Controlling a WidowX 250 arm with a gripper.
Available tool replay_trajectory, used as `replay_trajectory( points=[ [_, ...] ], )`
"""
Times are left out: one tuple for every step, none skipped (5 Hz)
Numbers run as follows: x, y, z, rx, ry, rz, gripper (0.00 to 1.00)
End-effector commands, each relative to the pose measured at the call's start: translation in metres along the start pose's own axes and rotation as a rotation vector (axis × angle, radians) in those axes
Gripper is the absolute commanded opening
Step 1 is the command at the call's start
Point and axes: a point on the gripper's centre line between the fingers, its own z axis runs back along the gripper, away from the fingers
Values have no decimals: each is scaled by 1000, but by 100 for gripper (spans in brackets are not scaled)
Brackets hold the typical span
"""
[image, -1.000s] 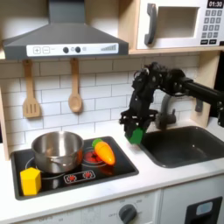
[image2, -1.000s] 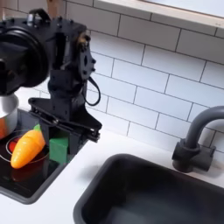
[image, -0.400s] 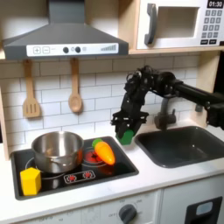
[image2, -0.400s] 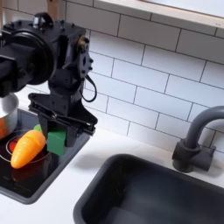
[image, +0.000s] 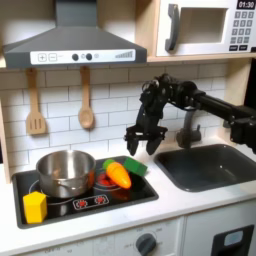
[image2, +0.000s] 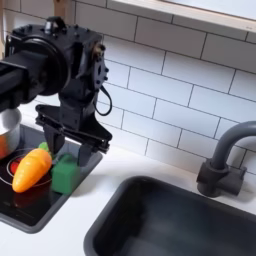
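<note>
We are looking at a toy kitchen with white tiled walls, a grey hood, a microwave (image: 207, 27) up in the first exterior view's right corner, and a white counter holding a black stovetop (image: 90, 203) and a dark sink (image: 208, 166).

The green block (image2: 66, 172) lies on the stovetop's edge nearest the sink, and we also see it in the first exterior view (image: 134, 166). In both exterior views it sits just beside the orange carrot (image2: 31, 168), which rests on a red burner ring. The gripper (image2: 73, 143) hangs directly above the block with its fingers spread wide and nothing between them; the fingertips (image2: 90, 146) stand clear of the block's top, so we see no contact. In the first exterior view the gripper (image: 141, 140) is likewise open over the block.

Further toward the first exterior view's left stand a steel pot (image: 65, 171) and a yellow block (image: 35, 207). A spatula (image: 35, 104) and a wooden spoon (image: 86, 99) hang on the wall. A grey faucet (image2: 223, 160) rises behind the sink.
</note>
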Motion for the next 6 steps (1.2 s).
replay_trajectory(
  points=[
    [1, 4, 6, -3, 3, 17, 100],
    [1, 13, 8, -4, 6, 56, 100],
    [2, 13, 3, -12, 14, 66, 100],
    [1, 9, -6, -36, 42, 80, 100],
    [-2, 8, -13, -43, 68, 85, 100],
    [-1, 8, -16, -40, 65, 84, 100]
  ],
)
